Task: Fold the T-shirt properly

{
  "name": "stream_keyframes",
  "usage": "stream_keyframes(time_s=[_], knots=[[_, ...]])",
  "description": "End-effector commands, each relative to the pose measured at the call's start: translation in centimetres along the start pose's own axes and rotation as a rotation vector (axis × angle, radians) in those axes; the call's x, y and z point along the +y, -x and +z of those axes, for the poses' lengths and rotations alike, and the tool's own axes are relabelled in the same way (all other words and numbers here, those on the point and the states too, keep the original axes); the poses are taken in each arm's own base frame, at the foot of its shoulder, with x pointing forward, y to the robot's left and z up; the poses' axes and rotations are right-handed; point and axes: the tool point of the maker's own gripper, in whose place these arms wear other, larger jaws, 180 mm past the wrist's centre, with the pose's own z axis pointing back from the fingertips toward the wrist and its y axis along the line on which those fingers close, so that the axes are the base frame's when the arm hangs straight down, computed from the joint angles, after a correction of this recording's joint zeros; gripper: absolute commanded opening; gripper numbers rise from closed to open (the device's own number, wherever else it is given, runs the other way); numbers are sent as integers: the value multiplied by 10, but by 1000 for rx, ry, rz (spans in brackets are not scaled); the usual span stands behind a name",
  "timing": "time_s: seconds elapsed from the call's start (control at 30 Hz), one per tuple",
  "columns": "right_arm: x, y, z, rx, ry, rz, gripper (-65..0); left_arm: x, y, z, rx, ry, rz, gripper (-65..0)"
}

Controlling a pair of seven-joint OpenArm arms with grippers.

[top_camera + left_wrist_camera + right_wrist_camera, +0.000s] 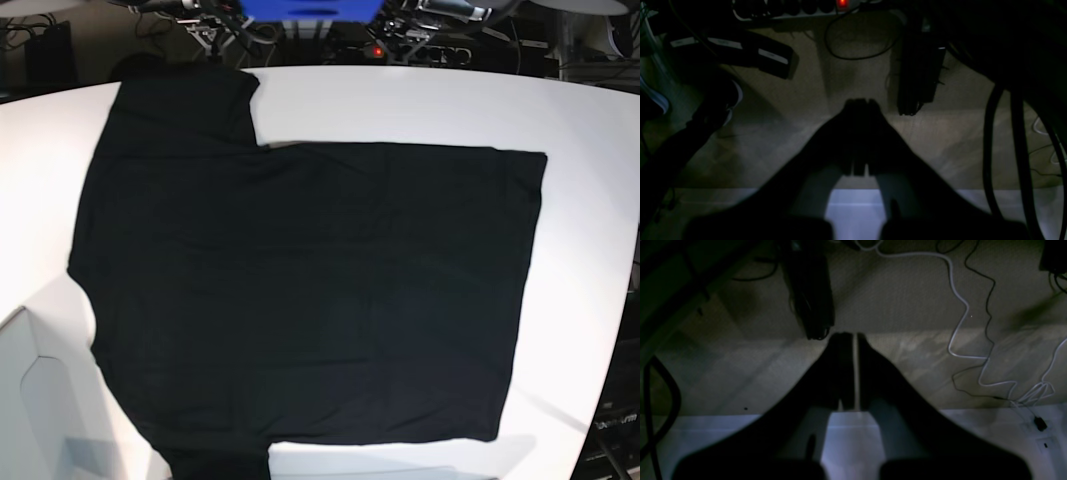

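In both wrist views the left gripper (860, 103) and the right gripper (851, 336) are being shown with jaws pressed together, pinching nothing, hanging past the tabletop (400, 100) edge over a carpeted floor (940, 140) strewn with cables (960, 306). The T-shirt (310, 290) is lying spread flat on the tabletop in the base view, long axis running left to right, sleeves at the left. Both grippers are being seen there at the top edge, the right one nearer the T-shirt.

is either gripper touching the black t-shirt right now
Apart. The base view shows the T-shirt flat on the table with both grippers just past the table edge; both wrist views show shut grippers over floor.
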Motion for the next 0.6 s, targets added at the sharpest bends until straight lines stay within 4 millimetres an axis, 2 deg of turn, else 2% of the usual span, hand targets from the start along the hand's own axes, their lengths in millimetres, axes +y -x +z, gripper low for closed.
stream_keyframes(time_s=[0.0,0.27,0.37,0.43,0.57], knots=[[4,3,0,5,-20,0,-650,0,4,0,7,-1,-1,-646],[4,6,0,9,-20,7,-650,-1,6,0,10,0,-3,-646],[-9,10,0,16,-1,4,-650,1,6,0,10,-3,-3,-646],[-10,5,0,-1,0,7,-650,1,6,0,10,-3,-4,-646],[-12,10,1,-16,3,9,-650,1,6,0,9,-1,-1,-646]])
